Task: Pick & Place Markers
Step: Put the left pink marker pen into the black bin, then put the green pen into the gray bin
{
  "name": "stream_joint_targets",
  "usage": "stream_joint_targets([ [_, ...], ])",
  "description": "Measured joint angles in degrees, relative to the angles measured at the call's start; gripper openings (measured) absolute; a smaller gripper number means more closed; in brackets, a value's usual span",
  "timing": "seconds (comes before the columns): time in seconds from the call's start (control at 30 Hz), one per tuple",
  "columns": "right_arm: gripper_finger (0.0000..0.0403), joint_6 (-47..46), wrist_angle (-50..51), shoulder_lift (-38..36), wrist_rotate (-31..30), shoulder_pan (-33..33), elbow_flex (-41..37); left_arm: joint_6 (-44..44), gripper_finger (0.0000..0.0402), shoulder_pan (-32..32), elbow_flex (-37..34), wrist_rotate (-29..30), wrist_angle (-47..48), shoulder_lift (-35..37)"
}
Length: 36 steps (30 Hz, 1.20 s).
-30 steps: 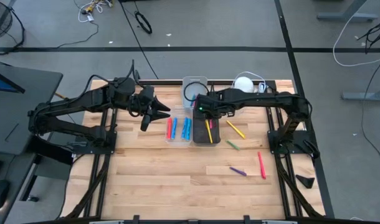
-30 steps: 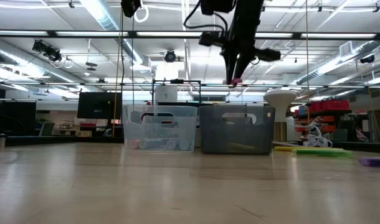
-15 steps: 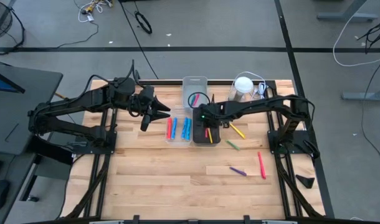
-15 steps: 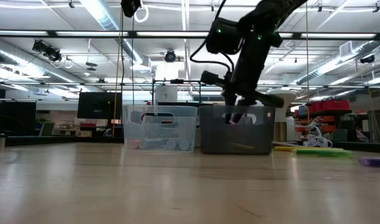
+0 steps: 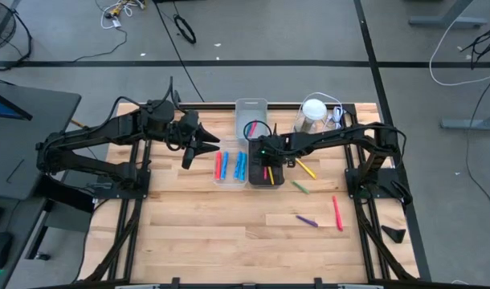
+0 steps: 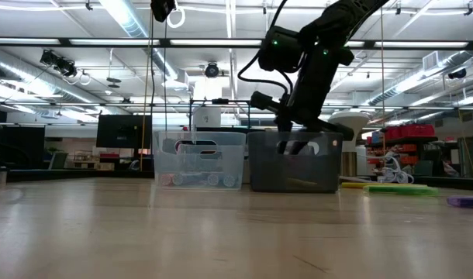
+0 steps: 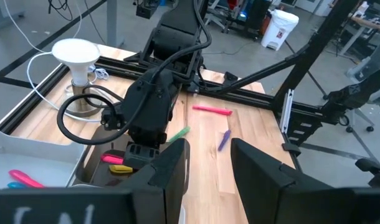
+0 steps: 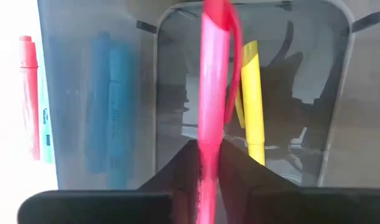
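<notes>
Right gripper (image 5: 269,160) low inside dark bin (image 5: 255,178) near desk's far edge, jaws around pink marker (image 8: 213,93). Advice: release fully, lift straight. Left gripper (image 5: 203,146) apart, empty, beside clear bin (image 5: 230,181).

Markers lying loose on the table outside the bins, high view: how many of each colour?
Yellow marker: 1
Green marker: 1
Purple marker: 1
Red marker: 1
Total: 4
</notes>
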<state>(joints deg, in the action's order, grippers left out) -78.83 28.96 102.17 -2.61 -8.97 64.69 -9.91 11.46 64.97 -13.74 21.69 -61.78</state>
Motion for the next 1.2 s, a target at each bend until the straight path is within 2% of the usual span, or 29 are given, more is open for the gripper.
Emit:
stream_joint_targets([
  [0.2,0.0090,1.03,-0.01,0.00,0.13,0.00,0.00,0.00,0.0135,-0.02,0.00,-0.02,0.02,0.00],
  [0.87,0.0095,2.92,-0.93,-0.02,1.03,-0.61,0.00,-1.61,0.0135,0.11,0.00,-1.19,0.04,0.01],
  [1.03,0.0095,5.01,-1.75,-0.03,3.21,-0.66,0.00,-1.15,0.0135,3.41,-0.53,-4.71,3.23,4.55],
  [1.2,0.0095,6.99,-5.69,-0.04,5.96,-0.66,0.00,-1.18,0.0135,7.03,-7.63,-1.46,-0.75,12.60],
])
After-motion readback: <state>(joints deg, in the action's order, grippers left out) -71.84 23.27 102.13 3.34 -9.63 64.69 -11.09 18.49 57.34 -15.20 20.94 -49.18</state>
